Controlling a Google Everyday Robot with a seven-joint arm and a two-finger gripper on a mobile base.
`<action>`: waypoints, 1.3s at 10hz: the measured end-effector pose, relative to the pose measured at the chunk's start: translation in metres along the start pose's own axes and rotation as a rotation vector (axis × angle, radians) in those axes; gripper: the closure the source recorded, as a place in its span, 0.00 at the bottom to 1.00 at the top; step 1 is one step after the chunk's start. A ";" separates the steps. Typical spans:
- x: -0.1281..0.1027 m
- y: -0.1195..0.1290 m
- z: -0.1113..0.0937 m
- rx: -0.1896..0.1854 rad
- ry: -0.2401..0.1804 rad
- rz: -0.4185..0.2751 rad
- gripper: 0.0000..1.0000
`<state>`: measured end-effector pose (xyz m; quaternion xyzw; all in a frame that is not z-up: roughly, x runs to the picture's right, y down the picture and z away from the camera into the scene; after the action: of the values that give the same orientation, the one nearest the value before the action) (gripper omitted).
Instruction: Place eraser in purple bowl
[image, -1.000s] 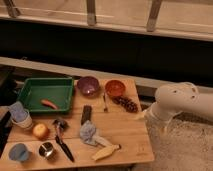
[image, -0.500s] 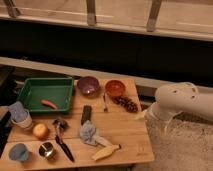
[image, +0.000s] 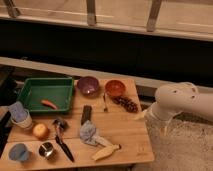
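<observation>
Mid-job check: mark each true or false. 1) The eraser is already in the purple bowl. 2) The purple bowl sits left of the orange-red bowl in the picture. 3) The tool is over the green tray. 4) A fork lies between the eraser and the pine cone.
1) False. The eraser lies on the wooden table, nearer the camera than the purple bowl and apart from it.
2) True. The orange-red bowl stands just to its right in the picture.
3) False. The tool hangs by the table's right edge, open and holding nothing, far from the green tray.
4) True. The fork lies between the eraser and the pine cone.
</observation>
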<state>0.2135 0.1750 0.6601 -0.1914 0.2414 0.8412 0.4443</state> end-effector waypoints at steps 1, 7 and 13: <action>0.000 0.000 0.000 0.000 0.000 0.000 0.20; 0.004 0.012 0.001 0.037 -0.050 -0.086 0.20; 0.043 0.133 0.020 0.049 -0.063 -0.293 0.20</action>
<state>0.0771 0.1497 0.6844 -0.1871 0.2171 0.7670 0.5741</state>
